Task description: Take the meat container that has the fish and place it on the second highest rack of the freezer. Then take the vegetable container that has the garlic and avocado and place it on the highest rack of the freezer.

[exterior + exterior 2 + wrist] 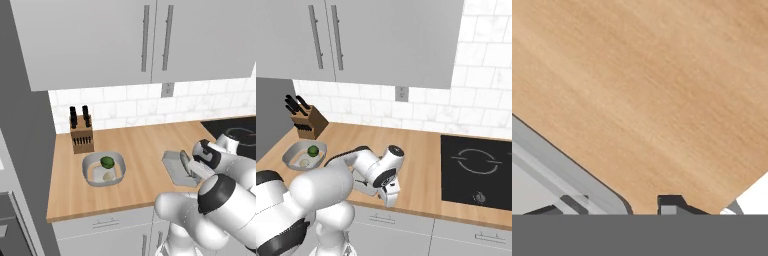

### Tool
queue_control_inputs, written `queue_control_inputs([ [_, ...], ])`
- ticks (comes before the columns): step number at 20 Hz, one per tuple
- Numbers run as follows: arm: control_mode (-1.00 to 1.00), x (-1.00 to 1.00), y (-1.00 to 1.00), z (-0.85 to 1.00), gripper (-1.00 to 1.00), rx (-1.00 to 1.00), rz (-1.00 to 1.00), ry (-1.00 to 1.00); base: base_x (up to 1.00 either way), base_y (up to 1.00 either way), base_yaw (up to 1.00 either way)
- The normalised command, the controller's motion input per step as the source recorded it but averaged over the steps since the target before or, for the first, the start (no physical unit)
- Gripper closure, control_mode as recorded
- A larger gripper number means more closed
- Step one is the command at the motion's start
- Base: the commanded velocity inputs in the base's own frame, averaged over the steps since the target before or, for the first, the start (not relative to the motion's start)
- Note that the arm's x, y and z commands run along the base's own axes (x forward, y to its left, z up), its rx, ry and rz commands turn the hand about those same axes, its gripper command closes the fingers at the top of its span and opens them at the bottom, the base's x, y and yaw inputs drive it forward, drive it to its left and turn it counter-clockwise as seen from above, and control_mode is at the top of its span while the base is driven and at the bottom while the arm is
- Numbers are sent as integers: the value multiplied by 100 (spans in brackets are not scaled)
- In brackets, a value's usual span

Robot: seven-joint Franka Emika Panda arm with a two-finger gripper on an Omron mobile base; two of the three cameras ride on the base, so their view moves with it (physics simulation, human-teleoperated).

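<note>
The two-finger claw [629, 207] of the white arm was seen low over the near right part of the light wooden counter [140, 145], at the rim of a flat grey rectangular meat container [176, 167] with a slim silver-grey fish [185, 163] in it. In the hand view one dark fingertip [671, 204] stood just outside the container's rounded grey wall and the other lay within it, so the wall was straddled; whether it was pinched yet could not be told. The container's long axis was seen to run away from the counter's front edge, slightly slantwise, and the fish lay along it. A rounded grey vegetable container [103, 169] was found well apart to the left, beside a wooden knife block [82, 135], holding one dark green avocado [107, 162] and one pale garlic bulb [108, 176]. Two containers were counted, and one fish.
</note>
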Motion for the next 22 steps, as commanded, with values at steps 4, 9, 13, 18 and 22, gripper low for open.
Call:
queue_control_inputs([
  [4,-100,0,22,-22,100,0,0,0,0,0,0],
  [9,-100,0,32,-5,100,0,0,0,0,0,0],
  [13,-100,0,9,0,100,0,0,0,0,0,0],
  [18,-100,-32,0,3,100,0,0,-15,0,0,0],
  [22,-100,-35,0,18,100,0,0,-24,0,0,0],
])
